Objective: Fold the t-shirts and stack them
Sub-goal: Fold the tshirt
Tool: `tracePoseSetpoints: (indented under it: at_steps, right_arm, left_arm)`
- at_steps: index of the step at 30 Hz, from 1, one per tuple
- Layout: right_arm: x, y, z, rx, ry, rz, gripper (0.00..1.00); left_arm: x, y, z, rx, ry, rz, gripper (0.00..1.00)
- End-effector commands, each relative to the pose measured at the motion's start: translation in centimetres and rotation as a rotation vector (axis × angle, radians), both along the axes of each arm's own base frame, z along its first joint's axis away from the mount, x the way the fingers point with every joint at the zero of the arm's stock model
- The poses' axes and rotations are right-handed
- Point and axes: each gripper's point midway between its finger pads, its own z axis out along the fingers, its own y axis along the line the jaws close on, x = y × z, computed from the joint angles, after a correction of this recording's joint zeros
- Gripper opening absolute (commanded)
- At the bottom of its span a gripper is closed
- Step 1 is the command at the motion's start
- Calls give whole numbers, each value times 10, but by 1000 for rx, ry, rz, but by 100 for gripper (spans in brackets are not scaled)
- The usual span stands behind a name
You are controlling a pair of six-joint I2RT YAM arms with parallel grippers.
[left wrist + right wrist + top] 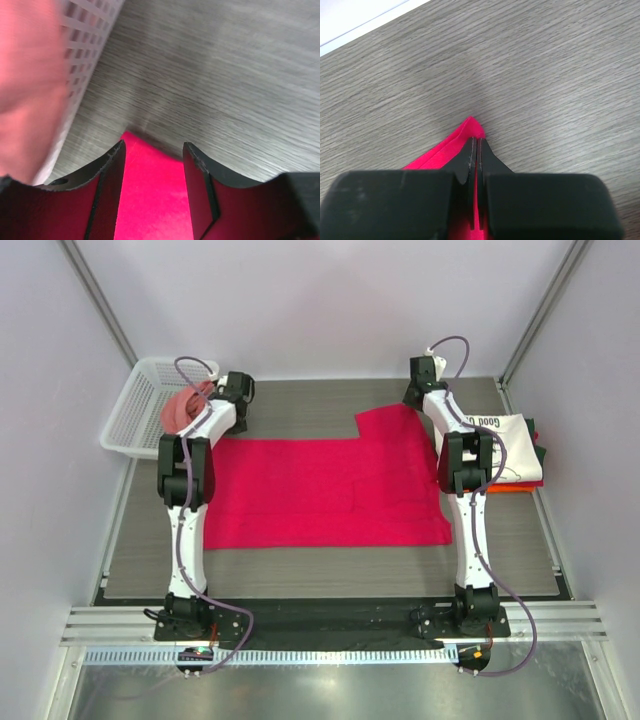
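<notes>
A large crimson-red t-shirt [330,490] lies folded in half lengthwise in the middle of the table. My left gripper [238,427] is open at the shirt's far left corner. In the left wrist view the red corner [150,190] lies between the open gripper [153,147]. My right gripper [413,399] is at the far right corner. In the right wrist view it [476,141] is shut on the red hem tip [470,127]. A white printed t-shirt [500,435] tops a folded stack at the right, with orange, red and dark layers under it.
A white mesh basket [135,410] stands at the far left with a crumpled pinkish-red shirt [182,410] in it. It shows close to my left gripper in the wrist view [85,45]. Walls enclose the table at the back and sides.
</notes>
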Motion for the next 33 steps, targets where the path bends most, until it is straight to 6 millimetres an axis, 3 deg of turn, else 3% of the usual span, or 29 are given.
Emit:
tracePoseSetpoints:
  at_steps: [1,9,11,16,18,22,25,26,33]
  right_arm:
    - [-12,-5,-2,9,40,-7,1]
    - [-12,-4,-3,27,39,-6,1]
    - [-11,-2,-3,30,38,-1,1]
    - [-12,-5,-2,34,38,-5,1]
    - [-13,-4,-4,32,43,-5,1]
    - [-13,-5,-2,35,41,-4,1]
    - [-12,-8,-1,37,38,-10,1]
    - [-12,-6,-1,40,38,-8,1]
    - [-2,-5,15,74,-10,0,1]
  left_arm:
    - [-11,10,-8,46,106,-9,50]
    - [-18,18,-25,2,173,0,49]
    - [-20,21,-28,-2,186,14,44]
    - [-24,24,-27,0,193,34,43]
    - [-24,24,-28,-4,195,33,37]
    - [-25,23,-31,-11,205,26,9]
    - [-25,21,-31,-21,205,22,7]
    - [-24,20,-29,-26,200,23,1]
    - [-13,15,-12,-24,119,26,0]
